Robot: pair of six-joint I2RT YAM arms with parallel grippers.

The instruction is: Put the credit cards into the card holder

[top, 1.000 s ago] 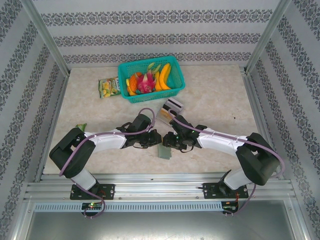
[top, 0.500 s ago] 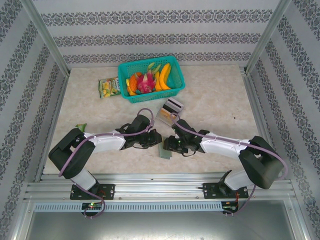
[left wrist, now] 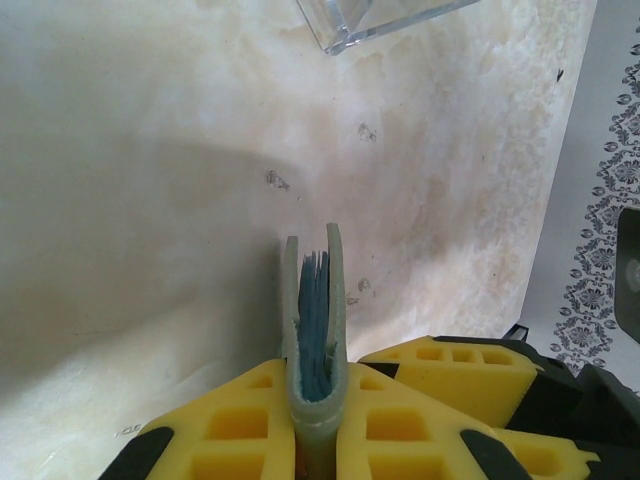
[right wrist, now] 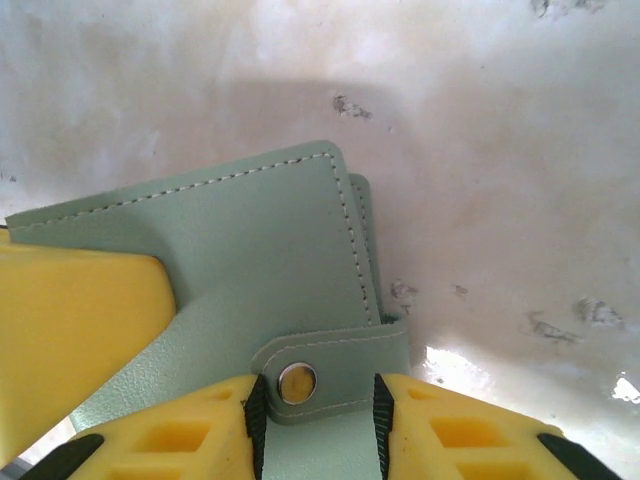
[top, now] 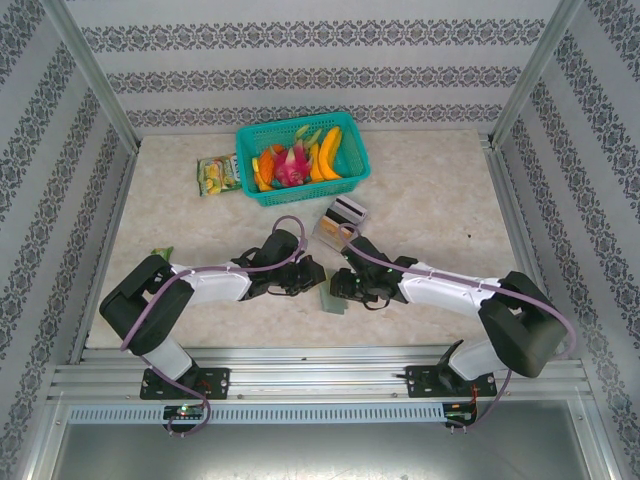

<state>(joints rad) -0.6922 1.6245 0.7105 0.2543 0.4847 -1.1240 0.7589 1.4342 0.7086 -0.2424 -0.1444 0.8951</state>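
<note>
Left wrist | left gripper (left wrist: 314,400) clamps leathery card holder (left wrist: 336,290) (blue layers (left wrist: 312,320) inside) | right gripper (right wrist: 312,405) straddles snap tab (right wrist: 345,350), grip unclear

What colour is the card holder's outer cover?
The card holder is pale sage green with matching stitching; the right wrist view shows it best.

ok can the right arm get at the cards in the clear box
Probably yes: the box of cards lies just beyond the right gripper, way looks free, but it must leave the wallet strap first.
</note>
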